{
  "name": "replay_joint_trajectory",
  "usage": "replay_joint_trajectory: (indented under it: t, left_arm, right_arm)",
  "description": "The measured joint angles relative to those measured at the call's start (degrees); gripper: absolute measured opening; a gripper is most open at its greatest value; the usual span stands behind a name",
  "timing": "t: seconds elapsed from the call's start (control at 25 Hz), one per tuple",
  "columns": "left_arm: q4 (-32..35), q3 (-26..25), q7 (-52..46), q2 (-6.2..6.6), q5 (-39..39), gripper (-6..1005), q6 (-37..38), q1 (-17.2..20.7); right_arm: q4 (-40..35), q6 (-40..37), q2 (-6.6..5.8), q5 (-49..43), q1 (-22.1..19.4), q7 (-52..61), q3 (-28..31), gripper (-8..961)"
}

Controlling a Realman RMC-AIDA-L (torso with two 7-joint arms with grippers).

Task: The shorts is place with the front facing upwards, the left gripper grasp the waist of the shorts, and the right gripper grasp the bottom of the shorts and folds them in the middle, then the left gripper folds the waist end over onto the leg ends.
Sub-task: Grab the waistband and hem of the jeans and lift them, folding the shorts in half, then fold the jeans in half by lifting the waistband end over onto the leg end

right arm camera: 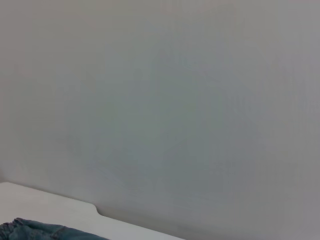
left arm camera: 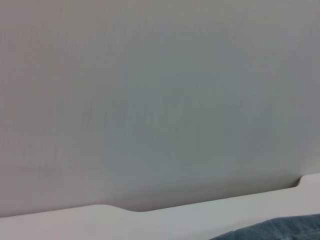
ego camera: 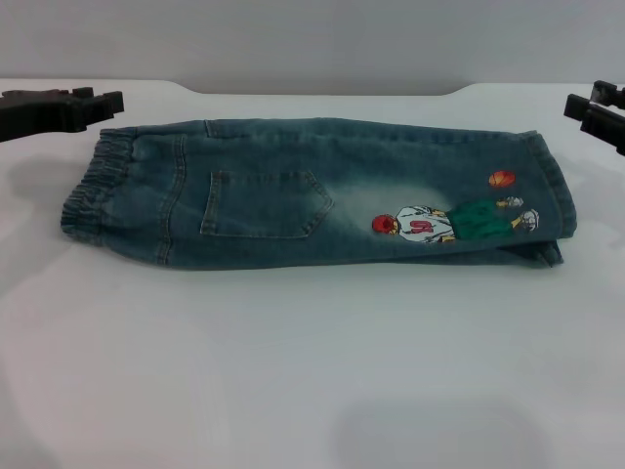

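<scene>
The shorts (ego camera: pixel 312 191) are shown folded lengthwise on the white table (ego camera: pixel 293 371), pocket side up, with the waist (ego camera: pixel 93 195) at left and the leg ends (ego camera: pixel 552 195) at right. The left gripper (ego camera: pixel 98 101) is held just beyond the waist, the right gripper (ego camera: pixel 591 109) beyond the leg ends; both are empty, fingers parted.

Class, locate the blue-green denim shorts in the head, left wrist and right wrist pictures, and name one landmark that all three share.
Head: blue-green denim shorts lie mid-table.
Left wrist: denim sliver, bottom right corner.
Right wrist: ruched edge, bottom left corner.
Shared landmark: the white table's notched far edge.
</scene>
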Motion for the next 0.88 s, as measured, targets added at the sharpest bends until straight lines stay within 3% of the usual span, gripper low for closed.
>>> replay_joint_trajectory:
  t: [0.04, 0.08, 0.16, 0.36, 0.64, 0.88]
  left_arm:
    - [-0.01, 0.00, 0.00, 0.00, 0.00, 282, -0.01, 0.01]
    - [-0.02, -0.05, 0.01, 0.00, -0.01, 324, -0.01, 0.06]
    - [-0.56, -0.24, 0.06, -0.03, -0.75, 564, -0.49, 0.28]
    - [-3.57, 0.02, 2.68, -0.02, -5.28, 661, -1.20, 0.62]
    - [-7.50, 0.22, 10.13, -0.13, -14.31, 796, 0.07, 0.84]
    - [-10.07, 0.94, 18.09, -0.31, -25.00, 841, 1.93, 2.87]
  right_arm:
    - [0.01, 0.00, 0.03, 0.04, -0.05, -0.08, 0.00, 197]
    - [0.00, 0.00, 0.06, 0.08, -0.11, -0.18, 0.00, 273]
    - [-0.07, -0.11, 0.11, 0.20, -0.23, -0.60, 0.00, 425]
    - [-0.36, -0.31, 0.13, 0.31, -0.92, -1.75, 0.35, 499]
    - [-0.37, -0.67, 0.22, 0.34, -1.69, -3.14, -0.22, 495]
    - [-0.17, -0.59, 0.27, 3.81, -2.00, -4.29, -0.40, 495]
